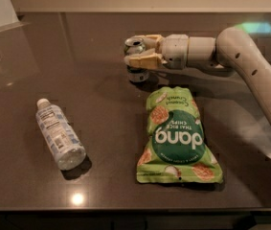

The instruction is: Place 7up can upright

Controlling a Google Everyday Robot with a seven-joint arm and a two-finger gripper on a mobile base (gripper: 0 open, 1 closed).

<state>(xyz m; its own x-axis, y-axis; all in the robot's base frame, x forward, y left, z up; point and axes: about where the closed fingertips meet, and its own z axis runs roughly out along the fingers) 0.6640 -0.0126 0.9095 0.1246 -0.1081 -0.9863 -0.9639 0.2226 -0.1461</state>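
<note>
Left, near: clear plastic bottle (58,135) lying flat on the surface (101,95), well apart from the work.

Centre, far: 7up can (139,74) sits inside the claw (133,54), not beside it. Claw is open around the can's midsection. Long axis reads vertical, silver top up, base at or just above the surface; contact unclear.

Right, near: Dang chip bag (178,138) lies just nearside of the can. Arm (250,61) reaches in from the right.

Judgement: release is under way.

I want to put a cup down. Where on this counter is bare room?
Bare: the strip between the plastic bottle and the chips bag, and the far counter from the bottle up to the hand. Crowded: the hand is open around the 7up can close behind the bag.
</note>
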